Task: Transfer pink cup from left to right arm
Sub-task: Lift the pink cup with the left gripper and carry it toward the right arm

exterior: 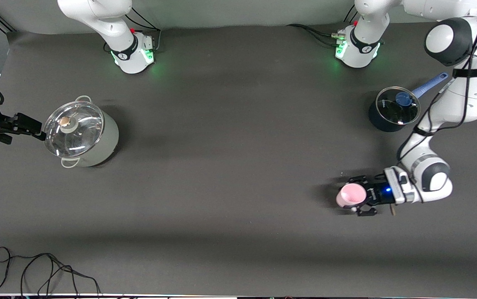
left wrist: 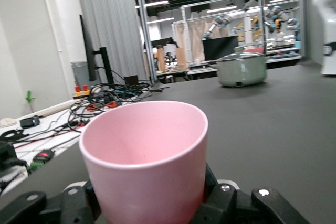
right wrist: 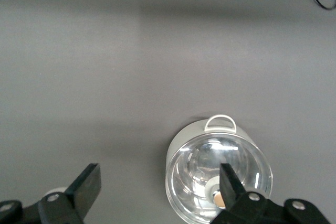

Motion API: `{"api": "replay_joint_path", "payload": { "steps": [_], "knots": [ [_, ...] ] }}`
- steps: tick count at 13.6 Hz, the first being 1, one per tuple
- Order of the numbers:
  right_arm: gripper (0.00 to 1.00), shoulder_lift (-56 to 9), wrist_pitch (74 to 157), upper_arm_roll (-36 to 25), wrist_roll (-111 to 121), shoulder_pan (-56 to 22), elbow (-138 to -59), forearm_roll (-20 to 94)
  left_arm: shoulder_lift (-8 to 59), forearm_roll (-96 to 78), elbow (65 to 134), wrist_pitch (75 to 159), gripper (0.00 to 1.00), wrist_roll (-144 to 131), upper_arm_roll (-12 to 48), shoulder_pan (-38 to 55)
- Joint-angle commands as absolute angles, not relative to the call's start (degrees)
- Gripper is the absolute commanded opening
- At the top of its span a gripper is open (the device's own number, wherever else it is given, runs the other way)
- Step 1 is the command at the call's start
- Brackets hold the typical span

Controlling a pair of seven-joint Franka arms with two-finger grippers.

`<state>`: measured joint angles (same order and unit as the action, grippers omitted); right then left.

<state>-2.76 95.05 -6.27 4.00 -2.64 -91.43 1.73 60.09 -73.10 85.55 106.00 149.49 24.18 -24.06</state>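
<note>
The pink cup [exterior: 350, 194] is held upright off the table, mouth up, toward the left arm's end of the table, nearer to the front camera than the blue pot. My left gripper [exterior: 358, 196], a splayed black claw, is shut on it from the side. In the left wrist view the pink cup [left wrist: 144, 161] fills the foreground, with claw fingers [left wrist: 231, 203] pressed against both its sides. My right gripper [exterior: 35, 126] is open and empty at the right arm's end of the table, beside the grey pot. In the right wrist view my right gripper [right wrist: 157, 174] shows its slim fingers wide apart.
A grey-green pot with a glass lid [exterior: 80, 135] stands at the right arm's end; it also shows in the right wrist view [right wrist: 218, 177] and the left wrist view [left wrist: 241, 69]. A dark blue lidded saucepan [exterior: 394, 109] stands near the left arm's base. Black cables [exterior: 35, 270] lie at the table's near edge.
</note>
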Motion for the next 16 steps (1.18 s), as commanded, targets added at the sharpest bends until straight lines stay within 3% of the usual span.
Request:
{"api": "replay_joint_path", "payload": {
  "steps": [1,7,11,16],
  "knots": [
    [1.0,-2.11,93.6,-6.24,-6.37,-2.64,-89.66,1.67,60.03,-75.76,83.85,115.1,0.0,145.82,29.6,-21.98],
    [1.0,-2.02,90.18,-5.72,-35.18,-2.81,-87.89,1.93,59.94,-79.62,81.48,137.26,0.0,141.86,42.26,-17.67],
    [1.0,-2.11,90.18,-5.54,-47.6,-2.81,-87.8,2.55,59.85,-80.77,77.71,144.91,0.0,141.77,44.91,-12.06],
    [1.0,-2.11,90.18,-5.54,-48.95,-2.81,-87.36,3.16,59.41,-80.6,66.39,166.51,0.0,128.7,48.34,2.16]
  ]
}}
